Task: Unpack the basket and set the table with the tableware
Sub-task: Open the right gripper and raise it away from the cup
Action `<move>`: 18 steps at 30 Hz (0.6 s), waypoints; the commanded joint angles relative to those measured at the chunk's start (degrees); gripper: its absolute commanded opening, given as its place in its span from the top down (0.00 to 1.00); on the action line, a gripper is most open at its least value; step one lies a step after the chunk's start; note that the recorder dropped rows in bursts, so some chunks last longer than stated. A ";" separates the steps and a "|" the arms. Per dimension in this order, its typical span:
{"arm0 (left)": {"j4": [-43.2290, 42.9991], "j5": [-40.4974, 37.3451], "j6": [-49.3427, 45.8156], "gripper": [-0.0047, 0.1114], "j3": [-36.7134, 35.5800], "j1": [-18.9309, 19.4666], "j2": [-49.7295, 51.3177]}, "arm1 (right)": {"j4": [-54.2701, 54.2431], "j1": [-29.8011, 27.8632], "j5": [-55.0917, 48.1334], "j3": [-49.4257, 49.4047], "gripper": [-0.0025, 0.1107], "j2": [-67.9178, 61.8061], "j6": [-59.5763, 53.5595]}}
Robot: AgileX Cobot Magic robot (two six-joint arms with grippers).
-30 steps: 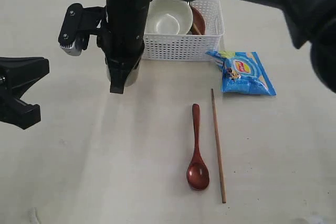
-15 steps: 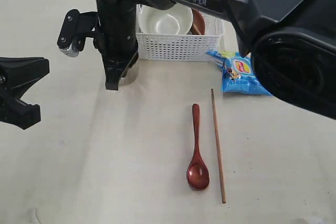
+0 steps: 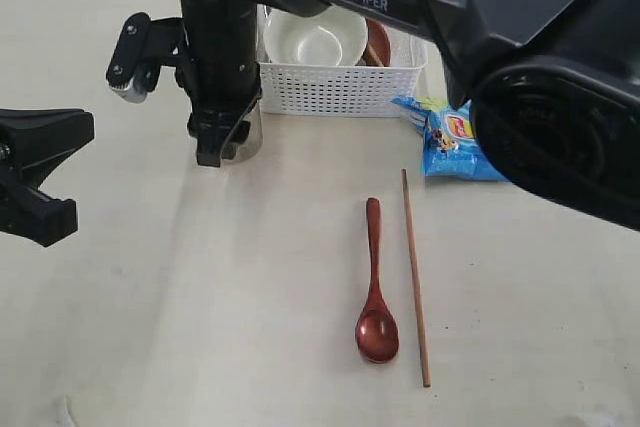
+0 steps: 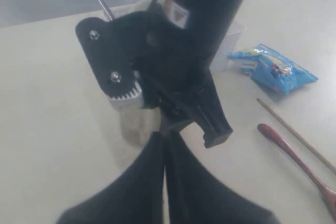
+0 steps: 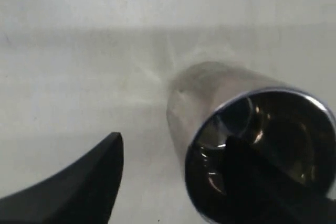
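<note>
Cup (image 5: 210, 98) of shiny mirror-like steel, cylindrical, upright on table (image 5: 79, 51).

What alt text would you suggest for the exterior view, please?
The right gripper is down at a steel cup standing on the table, left of a white basket holding a cream bowl and brown plate. Nearer the camera lie a wooden spoon and one chopstick; a blue snack bag lies right of the basket.

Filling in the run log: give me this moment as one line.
right gripper open astride cup rim | cup on table by basket | left gripper shut | bowl in basket | spoon, chopstick on table
</note>
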State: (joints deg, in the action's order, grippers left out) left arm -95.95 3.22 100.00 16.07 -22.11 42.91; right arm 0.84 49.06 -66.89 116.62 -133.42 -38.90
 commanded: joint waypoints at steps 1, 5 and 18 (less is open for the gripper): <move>0.42 -0.20 0.20 0.96 -0.30 -0.43 -0.18 | 0.20 -0.33 -3.07 3.60 0.50 2.86 1.15; 0.42 -0.20 0.20 0.96 -0.30 -0.43 -0.18 | 0.64 -0.33 -3.07 4.65 0.50 6.50 1.61; 0.42 -0.20 0.20 0.96 -0.30 -0.43 -0.18 | -2.44 -12.96 -3.07 3.08 0.50 20.18 9.27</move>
State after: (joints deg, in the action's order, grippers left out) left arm -95.95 3.22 100.00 16.07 -22.11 42.91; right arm 0.00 39.78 -69.42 120.50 -115.58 -31.00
